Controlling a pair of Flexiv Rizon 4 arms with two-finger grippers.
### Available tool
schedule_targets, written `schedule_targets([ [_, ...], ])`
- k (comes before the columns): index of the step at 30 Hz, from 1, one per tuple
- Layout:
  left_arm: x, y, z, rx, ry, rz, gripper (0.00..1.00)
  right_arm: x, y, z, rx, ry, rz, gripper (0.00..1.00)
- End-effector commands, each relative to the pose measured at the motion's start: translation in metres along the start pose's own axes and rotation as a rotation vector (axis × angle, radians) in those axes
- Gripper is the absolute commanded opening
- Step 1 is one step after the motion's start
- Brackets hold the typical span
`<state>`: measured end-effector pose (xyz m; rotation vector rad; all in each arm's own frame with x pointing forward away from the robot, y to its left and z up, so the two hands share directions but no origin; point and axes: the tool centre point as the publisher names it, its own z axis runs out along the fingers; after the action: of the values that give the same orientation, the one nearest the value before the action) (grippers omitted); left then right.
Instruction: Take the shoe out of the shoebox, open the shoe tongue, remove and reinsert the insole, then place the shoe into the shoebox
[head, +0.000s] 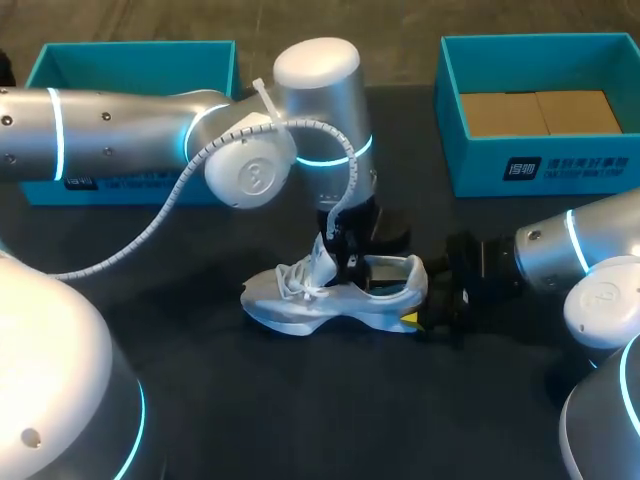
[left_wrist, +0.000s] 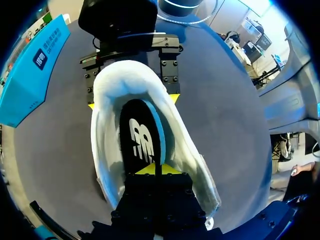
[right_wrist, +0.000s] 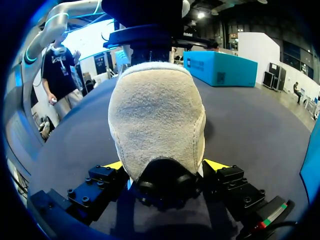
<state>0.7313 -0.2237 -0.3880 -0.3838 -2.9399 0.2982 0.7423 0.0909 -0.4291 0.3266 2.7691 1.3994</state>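
Grey-white mesh sneaker (head: 300, 305) upright on dark table (head: 250, 400), outside teal cardboard shoeboxes (head: 560, 170). Left wrist: left gripper (left_wrist: 155, 170) down in the opening over black insole (left_wrist: 142, 135); it pinches the insole. Right wrist: right gripper (right_wrist: 167, 167) spread wide, clamping the heel from both sides.

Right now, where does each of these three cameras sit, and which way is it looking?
Head view: fixed above and behind the robot, looking down on the table; both arms show, the left gripper over the shoe, the right gripper at its heel.
Left wrist view: on the left wrist, looking down into the shoe at the insole; its own gripper shows.
Right wrist view: on the right wrist, facing the heel, which its own gripper holds.
Shared: all show the shoe.
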Motion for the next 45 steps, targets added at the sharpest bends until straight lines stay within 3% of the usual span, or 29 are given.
schedule_targets([
  [1, 0.002, 0.003, -0.004, 0.02, -0.001, -0.001, 0.0, 0.001, -0.001, 0.004, 0.003, -0.002, 0.0, 0.0],
  [14, 0.004, 0.001, -0.027, 0.064, 0.047, 0.0, 0.0, 0.001, -0.001, 0.004, 0.003, -0.002, 0.0, 0.0],
  [24, 0.013, 0.0, -0.05, 0.185, 0.075, 0.015, 0.0, 0.001, -0.001, 0.004, 0.003, -0.002, 0.0, 0.0],
  [36, 0.02, -0.005, -0.074, 0.256, 0.023, 0.001, 0.0, 0.001, -0.001, 0.004, 0.003, -0.002, 0.0, 0.0],
  [45, 0.014, -0.031, -0.084, 0.324, 0.017, 0.026, 0.0, 0.001, -0.001, 0.004, 0.003, -0.002, 0.0, 0.0],
])
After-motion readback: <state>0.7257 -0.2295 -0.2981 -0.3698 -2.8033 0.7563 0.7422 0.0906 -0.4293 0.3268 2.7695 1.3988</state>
